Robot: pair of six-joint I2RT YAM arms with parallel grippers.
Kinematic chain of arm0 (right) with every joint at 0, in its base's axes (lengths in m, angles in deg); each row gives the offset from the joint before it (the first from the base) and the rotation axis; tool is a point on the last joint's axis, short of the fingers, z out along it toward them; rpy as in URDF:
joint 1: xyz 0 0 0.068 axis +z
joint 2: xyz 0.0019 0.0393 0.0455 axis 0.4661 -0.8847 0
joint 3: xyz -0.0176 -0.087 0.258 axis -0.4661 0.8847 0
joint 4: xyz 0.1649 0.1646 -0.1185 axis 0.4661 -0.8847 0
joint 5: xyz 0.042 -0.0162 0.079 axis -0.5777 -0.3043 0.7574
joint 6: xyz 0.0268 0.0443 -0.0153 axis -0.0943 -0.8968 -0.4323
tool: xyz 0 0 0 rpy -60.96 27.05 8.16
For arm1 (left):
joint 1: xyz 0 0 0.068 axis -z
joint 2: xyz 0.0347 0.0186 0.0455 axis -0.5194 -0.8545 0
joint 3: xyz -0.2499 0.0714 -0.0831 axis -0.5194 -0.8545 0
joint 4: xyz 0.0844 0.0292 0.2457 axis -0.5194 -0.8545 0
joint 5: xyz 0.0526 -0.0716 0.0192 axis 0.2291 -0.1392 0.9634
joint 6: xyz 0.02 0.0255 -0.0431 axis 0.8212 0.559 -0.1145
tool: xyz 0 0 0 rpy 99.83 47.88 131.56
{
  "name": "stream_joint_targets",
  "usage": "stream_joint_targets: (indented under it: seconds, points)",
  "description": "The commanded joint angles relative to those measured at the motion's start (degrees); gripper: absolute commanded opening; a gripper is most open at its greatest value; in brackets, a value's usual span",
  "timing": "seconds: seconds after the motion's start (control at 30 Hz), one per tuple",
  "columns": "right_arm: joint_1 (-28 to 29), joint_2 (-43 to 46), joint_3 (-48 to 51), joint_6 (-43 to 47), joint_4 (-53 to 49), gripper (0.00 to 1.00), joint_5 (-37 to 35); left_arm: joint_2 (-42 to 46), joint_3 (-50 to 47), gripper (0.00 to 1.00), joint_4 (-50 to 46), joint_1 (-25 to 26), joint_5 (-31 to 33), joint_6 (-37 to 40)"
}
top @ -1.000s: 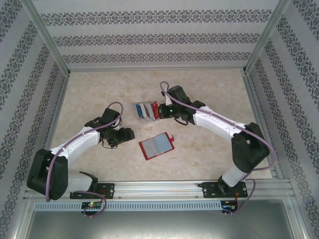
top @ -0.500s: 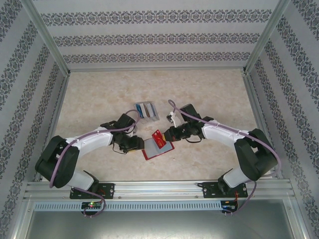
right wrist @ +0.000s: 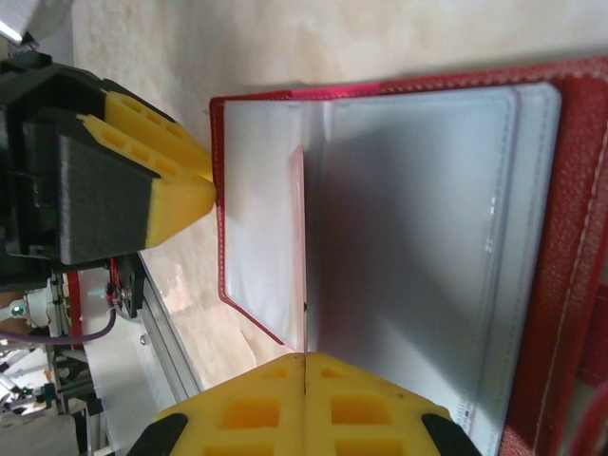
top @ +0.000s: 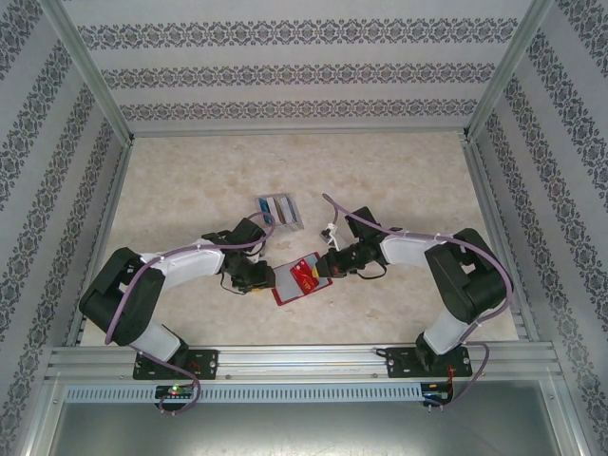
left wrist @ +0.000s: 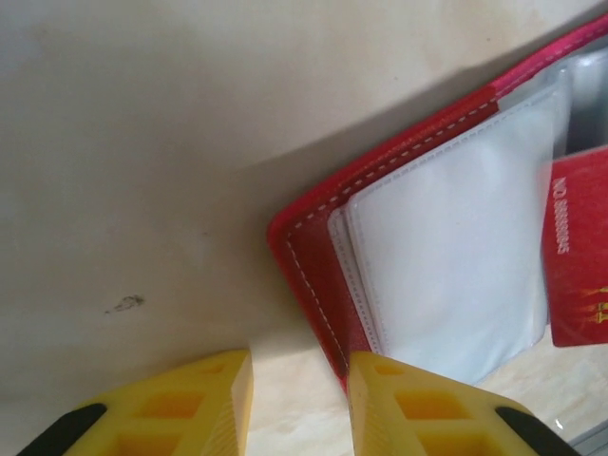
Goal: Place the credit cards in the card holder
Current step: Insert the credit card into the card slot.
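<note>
The red card holder (top: 285, 291) lies open on the table, its greyish clear pockets (right wrist: 408, 228) facing up. My right gripper (top: 322, 269) is shut on a red credit card (top: 306, 275) with yellow marks and holds it over the pockets. In the right wrist view that card (right wrist: 298, 237) shows edge-on, running out from the gripper (right wrist: 304, 359). In the left wrist view the card (left wrist: 575, 247) is at the right edge. My left gripper (left wrist: 299, 380) is open at the holder's left corner (left wrist: 309, 242), one finger (left wrist: 399, 404) touching its edge. Blue and pale cards (top: 275, 206) stand in the tray.
The clear slotted tray (top: 280, 211) stands just behind the holder, between the two arms. The aluminium rail (top: 304, 359) runs along the near edge. My left gripper's yellow finger (right wrist: 157, 161) sits close to the holder's edge in the right wrist view.
My right gripper carried the red card from the tray down to the open holder. My left arm swung right until its gripper reached the holder's left edge.
</note>
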Motion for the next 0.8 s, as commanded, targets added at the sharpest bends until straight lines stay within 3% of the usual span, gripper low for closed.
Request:
stream_joint_targets:
  seconds: [0.0, 0.23, 0.77]
  points:
    - [-0.50, -1.59, 0.86, 0.43, 2.94, 0.00, 2.30, -1.61, 1.25, 0.30, 1.26, 0.63, 1.78, -0.40]
    - [-0.46, -2.57, 2.26, -3.25, 8.19, 0.00, 2.71, -2.54, 1.52, 0.23, 1.54, 0.63, 2.18, -0.49]
    - [0.67, -6.36, 3.07, -11.11, 18.69, 0.00, 0.37, -3.78, 2.47, 0.19, 1.02, 0.58, 2.86, -0.15]
